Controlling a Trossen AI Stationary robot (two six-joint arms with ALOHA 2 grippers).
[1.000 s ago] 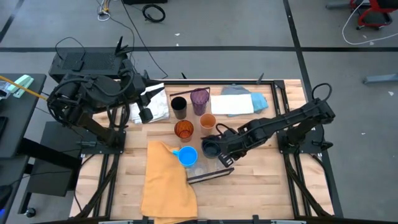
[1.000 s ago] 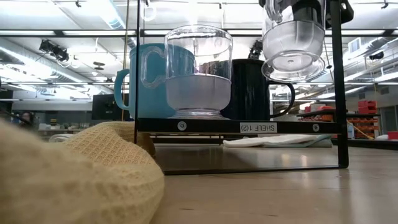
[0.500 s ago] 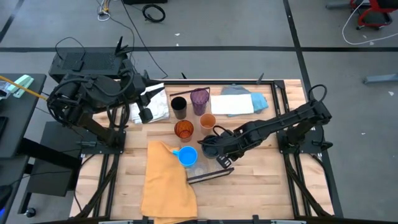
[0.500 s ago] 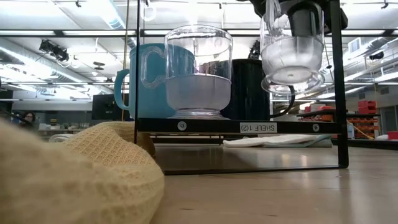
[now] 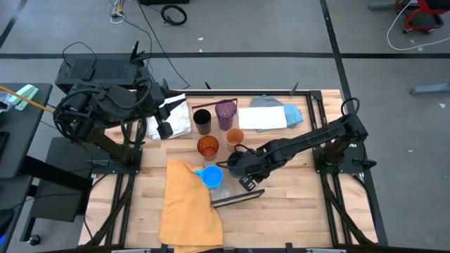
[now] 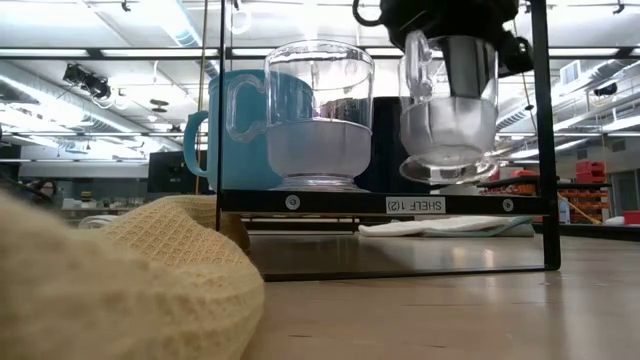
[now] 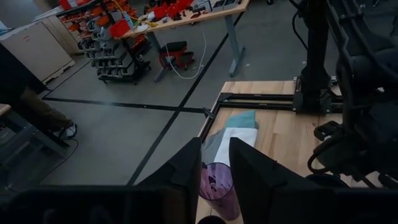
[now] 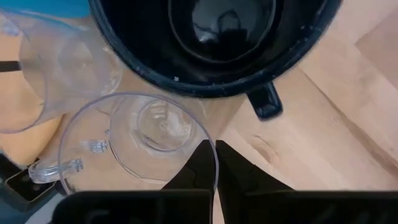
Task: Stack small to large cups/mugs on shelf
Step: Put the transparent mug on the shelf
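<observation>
1. Your right gripper (image 8: 209, 163) is pinched shut on the rim of a clear plastic handled cup (image 6: 448, 110). The cup hangs upright, mouth up, just above the clear shelf panel (image 6: 380, 203); I can't tell if its base touches.
2. Expect it to be light, thin-walled, slick and a bit flexible. A rim pinch works, so don't squeeze harder.
3. Long axis is vertical. In the right wrist view its handle (image 8: 55, 168) points away from the dark navy mug (image 8: 211, 43).
4. A second clear handled cup (image 6: 318, 112) already stands on the shelf, with a bright blue mug (image 6: 232, 128) behind it.
5. Left gripper (image 7: 214, 165) waits at the table's far left, fingers nearly closed, holding nothing.
</observation>
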